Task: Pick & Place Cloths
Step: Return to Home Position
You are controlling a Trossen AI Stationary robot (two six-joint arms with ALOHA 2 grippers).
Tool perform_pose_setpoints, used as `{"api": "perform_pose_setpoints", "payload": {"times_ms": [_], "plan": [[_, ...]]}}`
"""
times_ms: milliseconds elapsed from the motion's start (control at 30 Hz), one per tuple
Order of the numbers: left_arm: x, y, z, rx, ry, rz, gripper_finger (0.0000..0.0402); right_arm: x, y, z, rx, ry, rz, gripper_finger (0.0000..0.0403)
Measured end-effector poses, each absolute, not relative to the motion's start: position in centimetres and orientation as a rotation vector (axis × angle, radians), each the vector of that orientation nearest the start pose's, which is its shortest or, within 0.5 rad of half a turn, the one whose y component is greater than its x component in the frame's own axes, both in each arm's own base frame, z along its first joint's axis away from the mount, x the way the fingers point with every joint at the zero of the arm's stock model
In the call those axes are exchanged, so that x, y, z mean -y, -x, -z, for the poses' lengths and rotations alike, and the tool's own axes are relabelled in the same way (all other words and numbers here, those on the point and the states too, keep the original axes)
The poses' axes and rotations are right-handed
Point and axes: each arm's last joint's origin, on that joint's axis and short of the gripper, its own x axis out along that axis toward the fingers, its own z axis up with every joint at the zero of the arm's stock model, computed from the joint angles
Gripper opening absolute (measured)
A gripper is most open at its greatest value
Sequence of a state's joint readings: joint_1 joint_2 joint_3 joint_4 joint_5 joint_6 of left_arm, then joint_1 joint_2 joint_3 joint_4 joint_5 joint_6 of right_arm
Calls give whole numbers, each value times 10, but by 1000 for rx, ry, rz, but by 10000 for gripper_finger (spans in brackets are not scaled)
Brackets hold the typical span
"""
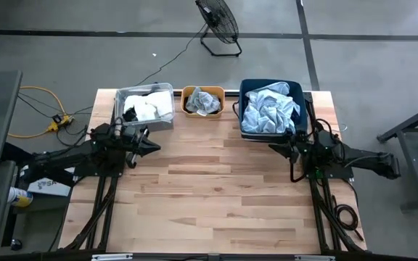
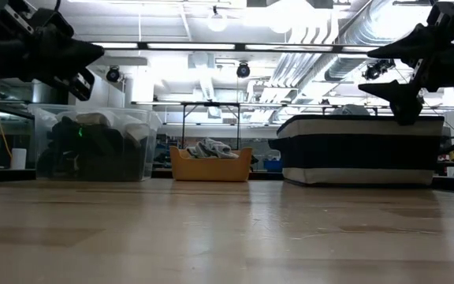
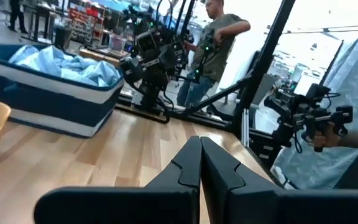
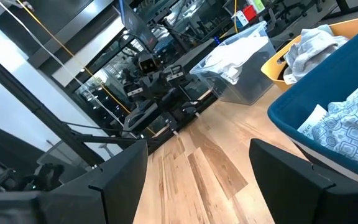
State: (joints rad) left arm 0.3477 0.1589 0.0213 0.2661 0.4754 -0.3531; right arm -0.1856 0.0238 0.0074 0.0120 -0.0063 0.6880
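Note:
The cloths lie in three bins along the table's far edge. A white cloth (image 1: 145, 110) on dark pieces fills the clear bin (image 1: 167, 88). A small grey-green cloth (image 1: 202, 101) sits in the orange bin (image 1: 186, 93). A large pale blue cloth (image 1: 268, 110) is heaped in the navy bin (image 1: 247, 87). My left gripper (image 1: 153, 147) is shut with nothing in it, above the table just near of the clear bin. My right gripper (image 1: 276, 148) stands open with nothing between its fingers, just near of the navy bin. Both hang well above the tabletop in the low view.
The wooden tabletop (image 1: 216, 196) stretches bare between the two arms and toward its near edge. A floor fan (image 1: 218, 22) stands beyond the far edge. A person (image 3: 213, 43) stands in the room behind the right arm.

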Motion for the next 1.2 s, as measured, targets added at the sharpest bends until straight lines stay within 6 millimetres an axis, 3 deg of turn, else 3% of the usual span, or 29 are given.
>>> {"api": "perform_pose_setpoints", "payload": {"times_ms": [300, 500, 767, 1033, 1200], "plan": [[-4, -106, -173, 13, 225, 117, 0, 18, -97, -165, 59, -687, 179, 274], [-1, -105, -163, -90, 235, 127, 0, 18, -97, -165, 59, -687, 180, 274], [-1, -97, -171, 13, 180, 136, 0, 18, -97, -165, 60, -701, 179, 274], [-1, -97, -171, 11, 245, 132, 0, 16, -98, -165, 27, -507, 117, 274], [-1, -97, -171, 7, 248, 130, 0, 16, -98, -166, 34, -472, 111, 274]]}}
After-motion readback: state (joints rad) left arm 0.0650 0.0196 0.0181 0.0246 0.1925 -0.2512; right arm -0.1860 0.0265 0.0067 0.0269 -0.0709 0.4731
